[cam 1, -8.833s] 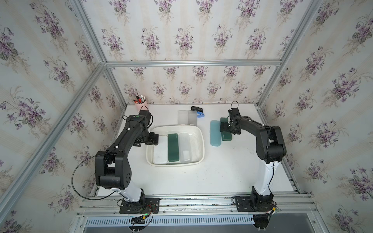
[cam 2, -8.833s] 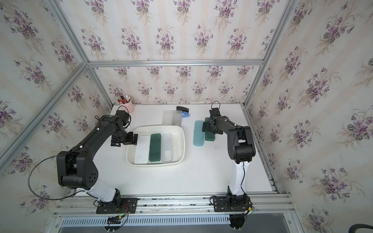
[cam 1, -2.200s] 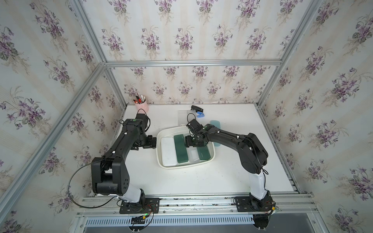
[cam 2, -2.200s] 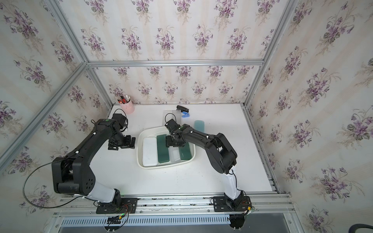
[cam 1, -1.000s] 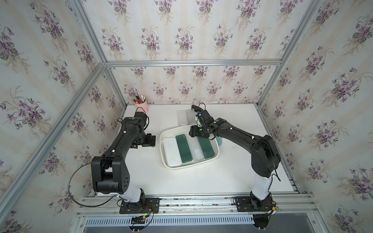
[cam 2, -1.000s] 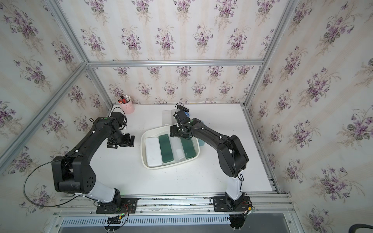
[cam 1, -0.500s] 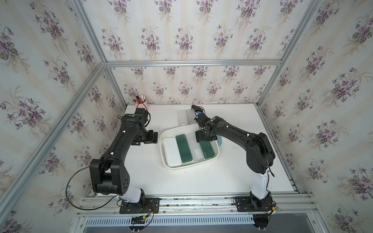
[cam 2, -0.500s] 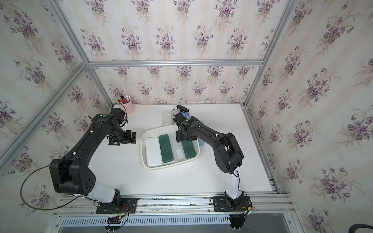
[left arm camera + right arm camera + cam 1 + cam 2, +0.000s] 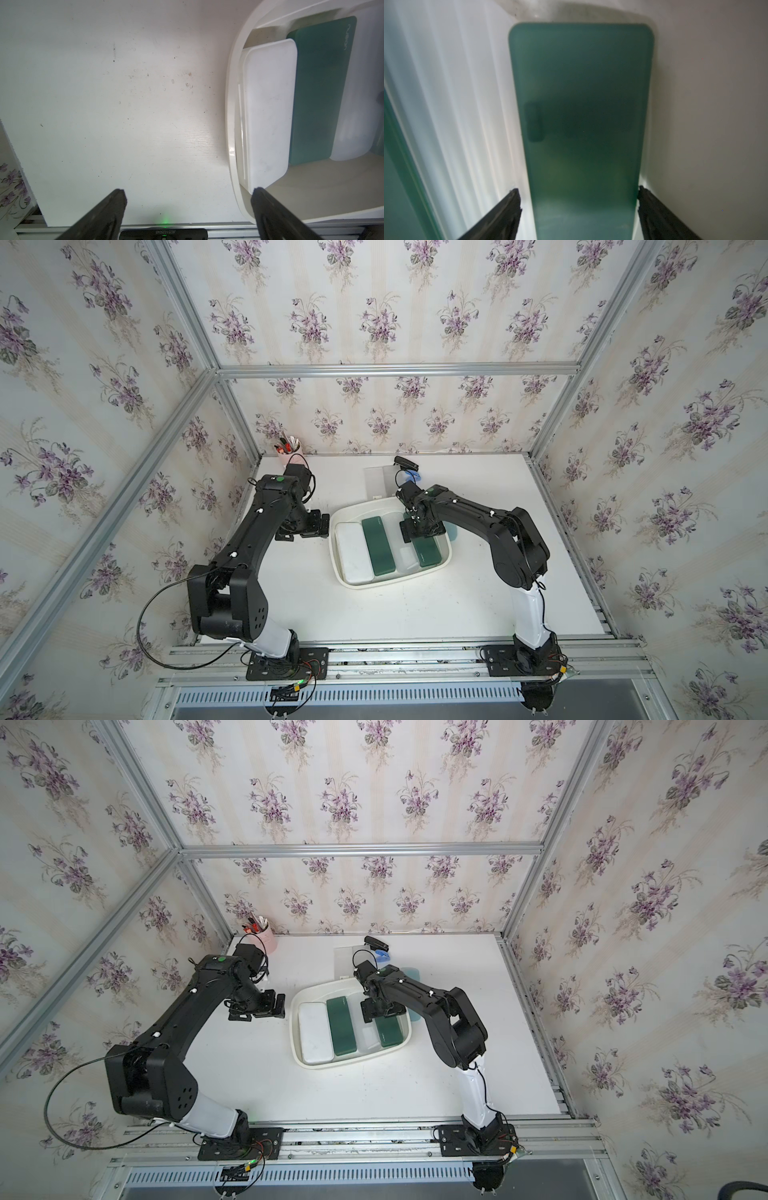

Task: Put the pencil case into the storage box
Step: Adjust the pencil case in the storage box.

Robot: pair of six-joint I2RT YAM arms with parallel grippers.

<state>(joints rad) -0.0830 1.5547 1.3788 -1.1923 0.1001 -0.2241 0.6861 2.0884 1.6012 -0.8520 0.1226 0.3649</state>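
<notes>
Jaws: right gripper (image 9: 419, 531) spread to straddle the pencil case (image 9: 428, 553) without pinching it; left gripper (image 9: 321, 525) spread wide, nothing between. Both top views: the pencil case, teal-green, lies flat inside the storage box (image 9: 338, 572) along its right wall. It is 1 of 4 cases there, with a clear case (image 9: 405, 559), a dark green case (image 9: 378, 547) and a white case (image 9: 353, 552). The right arm folds from its base toward the middle of the table (image 9: 415, 614), forearm crossing the box's far right corner, wrist bent down over the case's far end. The left arm reaches forward, elbow bent, gripper high over the table and pointing at the box's left wall, just beside the rim. A pale teal case (image 9: 410, 972) lies on the table outside the box. Left wrist view: 2 fingers (image 9: 116, 207) frame bare table and the box's rim, with the white case nearest. Right wrist view: the pencil case fills the middle; 1 finger (image 9: 510, 205) stands clear of its edge and the other sits just beside the opposite edge, contact not discernible.
</notes>
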